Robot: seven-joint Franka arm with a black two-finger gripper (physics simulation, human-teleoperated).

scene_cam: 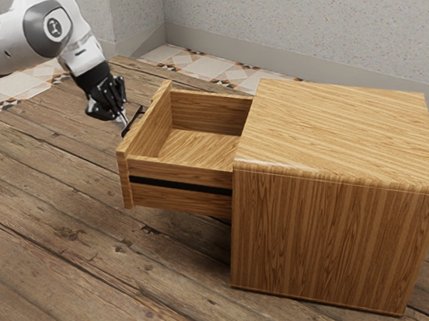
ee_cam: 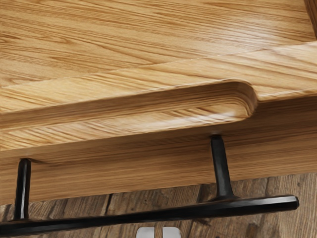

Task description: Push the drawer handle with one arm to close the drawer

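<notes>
Black handle lies just beside the clenched end effector, between it and the drawer front.

black handle, striped golden-brown cabinet, black-and-white arm

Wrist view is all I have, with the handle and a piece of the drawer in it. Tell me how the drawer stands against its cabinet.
Observer: The drawer stands well out of the cabinet.
Operator: Give me the direction to push, then.
Observer: The cabinet lies toward the exterior view's right from the drawer front, so I would push that way.
Operator: Now tell me how the arm comes in.
Observer: The arm slants down toward the handle from the exterior view's left, the side away from the cabinet.
</notes>
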